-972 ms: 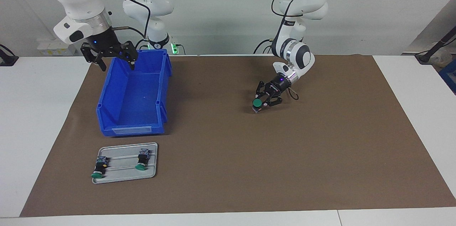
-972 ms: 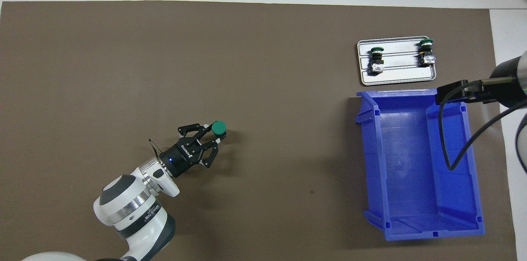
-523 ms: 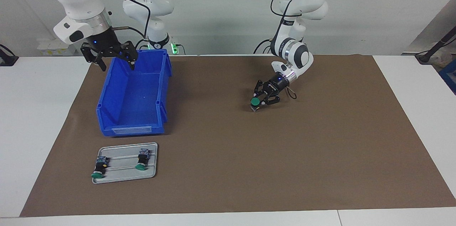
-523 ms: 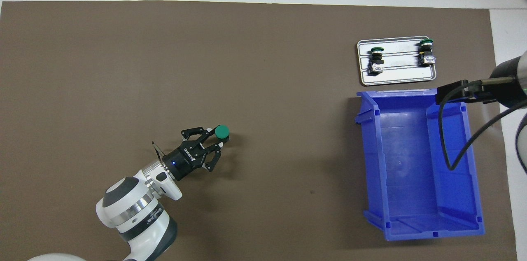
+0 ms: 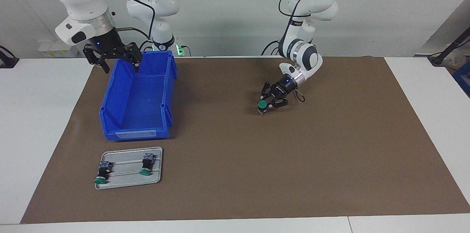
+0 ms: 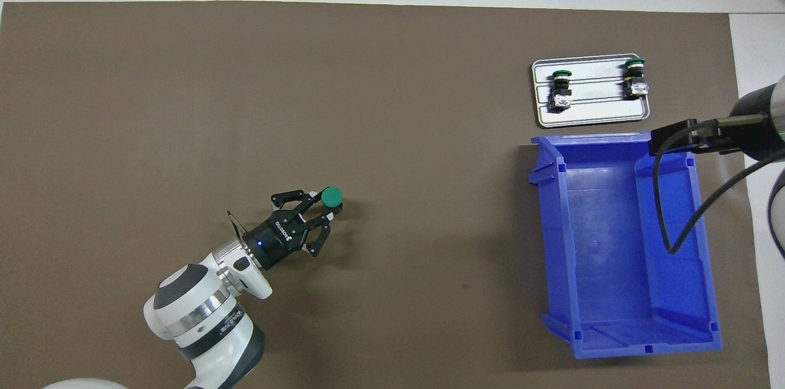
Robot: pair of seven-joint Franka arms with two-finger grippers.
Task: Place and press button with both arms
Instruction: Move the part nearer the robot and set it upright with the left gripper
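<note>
1. Facing view: your left gripper (image 5: 265, 105) is low over the brown paper mat (image 5: 330, 159), its fingers clamped on the small push-button switch with the round green cap (image 5: 261, 104). The switch's base looks to be at or touching the mat. Settle the base flat before you let go, so the cap faces up for pressing.
2. Facing view: your right gripper (image 5: 119, 63) waits, fingers spread, over the robot-end rim of the open blue plastic bin (image 5: 110, 115). Two more green-capped switches (image 5: 101, 171) lie on the grey metal tray (image 5: 128, 183).
3. Overhead view: the green cap covers the switch's base, so you cannot judge tilt or contact here.
4. Overhead view: the right arm's gripper and cable show near the frame's edge.
</note>
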